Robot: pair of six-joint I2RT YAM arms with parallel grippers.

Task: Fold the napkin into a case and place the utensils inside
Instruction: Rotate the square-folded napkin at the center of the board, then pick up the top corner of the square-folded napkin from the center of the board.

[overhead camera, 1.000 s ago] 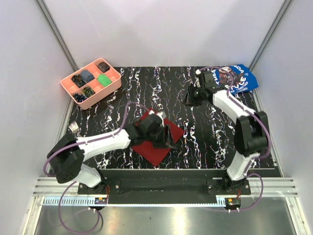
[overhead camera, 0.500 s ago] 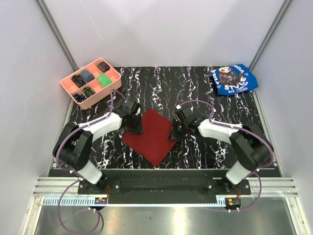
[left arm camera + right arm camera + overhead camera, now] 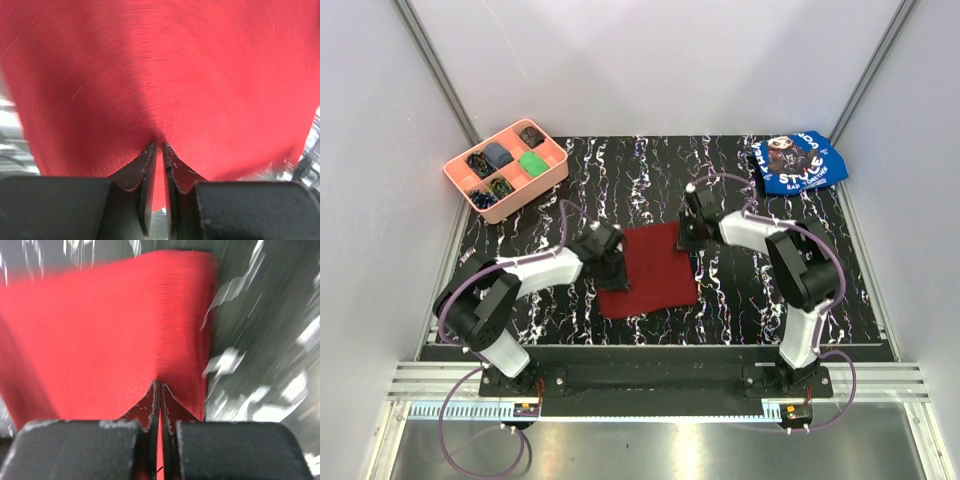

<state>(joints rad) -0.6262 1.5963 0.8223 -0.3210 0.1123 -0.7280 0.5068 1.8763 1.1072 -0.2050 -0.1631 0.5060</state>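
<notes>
- Rails [image 3: 880,385] of bare metal run along the near edge.
- Black marbled table [image 3: 760,300]: maroon napkin [image 3: 655,268] lies mid-table; left gripper [image 3: 610,262] and right gripper [image 3: 690,235] each pinch its edge.
- Pink tray [image 3: 532,190] far left, blue cloth [image 3: 798,162] far right, white walls [image 3: 650,60] behind.

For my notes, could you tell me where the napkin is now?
Top view: the napkin lies mid-table, pinched by left hand and right hand.

The napkin [image 3: 655,272] is matt, finely woven cloth; the marbled table [image 3: 750,300] looks glossy.
</notes>
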